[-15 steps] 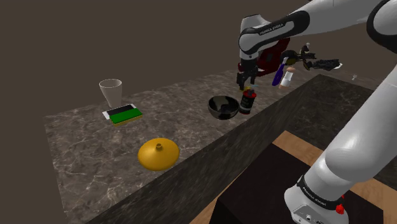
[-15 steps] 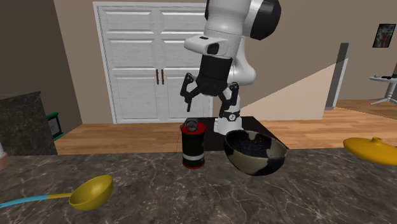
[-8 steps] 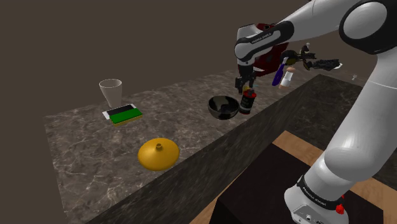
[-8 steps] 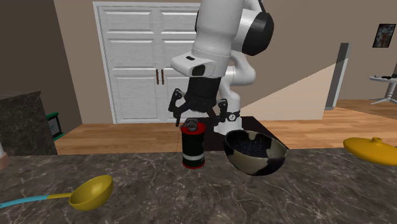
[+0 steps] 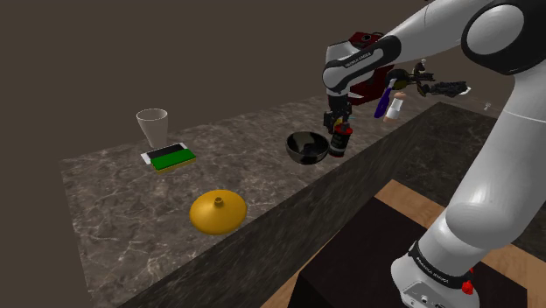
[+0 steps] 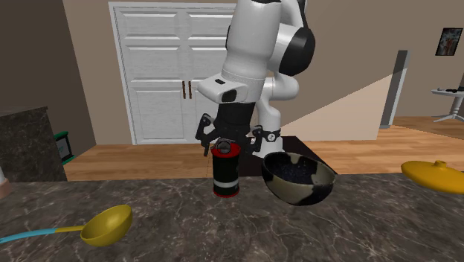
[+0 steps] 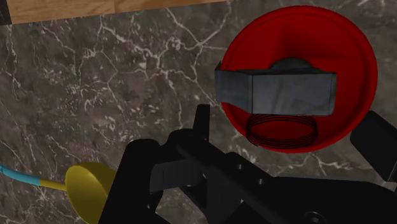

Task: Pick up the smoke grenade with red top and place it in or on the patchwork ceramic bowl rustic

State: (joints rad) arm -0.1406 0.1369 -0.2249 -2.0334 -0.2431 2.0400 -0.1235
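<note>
Gripper (image 6: 227,144): I see its two fingers standing well apart, one on each side of the grenade's top. They grip nothing, and I cannot tell whether either pad touches the rim.
Grenade (image 6: 225,176): upright on the dark marbled counter (image 6: 245,231), near its edge. It has a black body with red bands. Through the wrist camera I see its red top (image 7: 296,38) lying between the fingers.
Bowl (image 6: 291,190): just beside the grenade, patched dark and cream. Its inside is dark and speckled.
Ladle (image 6: 107,225): yellow scoop on a blue handle, lying on the counter to the other side of the grenade.
Lid (image 5: 218,213): yellow and domed, well apart from the bowl.
Cup (image 5: 152,125): upright and pale, farthest along the counter, next to a green-and-white box (image 5: 169,157).
</note>
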